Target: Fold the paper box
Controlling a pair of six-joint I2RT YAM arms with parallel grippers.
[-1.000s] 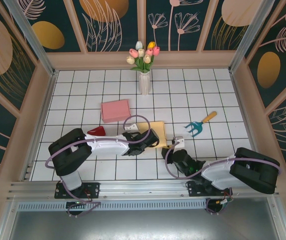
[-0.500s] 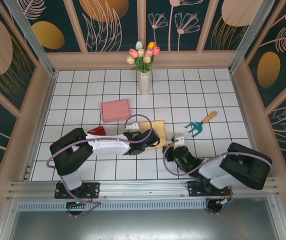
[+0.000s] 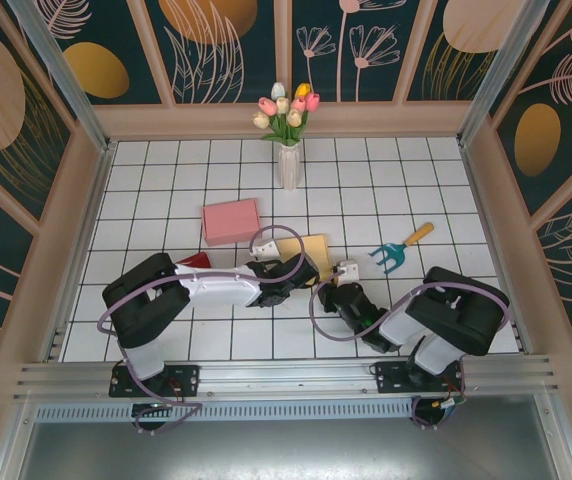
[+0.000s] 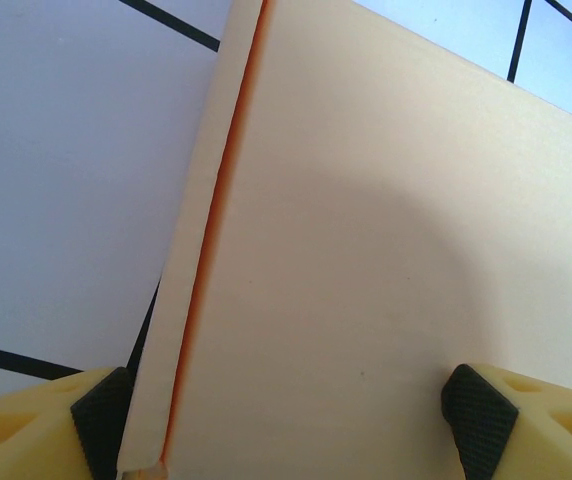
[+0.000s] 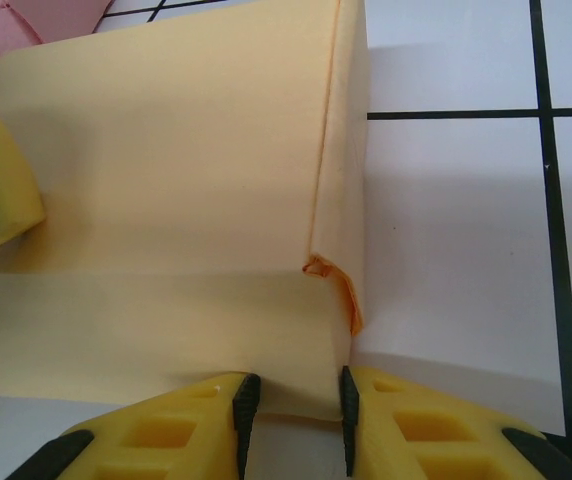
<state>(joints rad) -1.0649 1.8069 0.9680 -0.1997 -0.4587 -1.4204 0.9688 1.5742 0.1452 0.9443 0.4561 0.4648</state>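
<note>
White gridded bench enclosed by floral-panelled walls. The right end effector is part open at the near right corner of the paper box. The left end effector, fingers spread wide, lies over the box's flat panel from the left. The box sits midway between the side edges, nearer the near edge. It is pale yellow, largely flattened, roughly square, with one side flap raised.

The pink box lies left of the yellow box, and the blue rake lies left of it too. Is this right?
Not quite. The top view shows the rake right of the yellow box; the pink box is indeed left of it.
</note>
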